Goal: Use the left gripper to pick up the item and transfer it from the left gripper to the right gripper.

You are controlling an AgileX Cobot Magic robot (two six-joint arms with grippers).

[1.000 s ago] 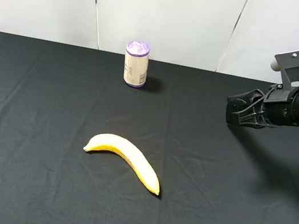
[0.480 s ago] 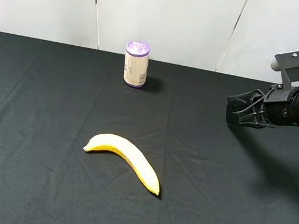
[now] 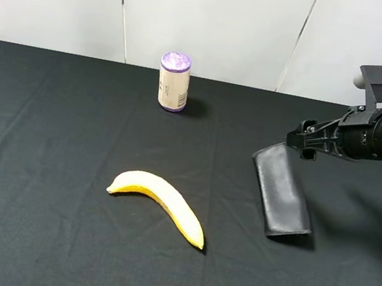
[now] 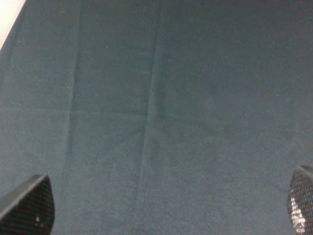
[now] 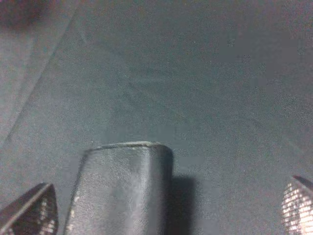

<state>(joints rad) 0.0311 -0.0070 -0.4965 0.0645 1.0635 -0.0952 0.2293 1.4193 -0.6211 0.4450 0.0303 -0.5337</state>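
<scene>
The item, a flat black leather-like pouch (image 3: 282,193), lies on the black tablecloth right of centre, its long side running away from the camera. My right gripper (image 3: 301,142) hovers just above the pouch's far end, open and holding nothing. In the right wrist view the pouch (image 5: 122,191) sits below and between the wide-apart fingertips (image 5: 30,210) of the right gripper (image 5: 164,208). The left gripper (image 4: 161,205) is open over bare cloth in the left wrist view and is out of the high view.
A yellow banana (image 3: 162,202) lies mid-table, left of the pouch. A purple-lidded beige can (image 3: 174,81) stands upright near the back edge. The black cloth (image 3: 40,161) covers the whole table below a white wall.
The right gripper's jaws have opened, and the pouch they carried now lies on the cloth under them. The banana and the can have not moved.
</scene>
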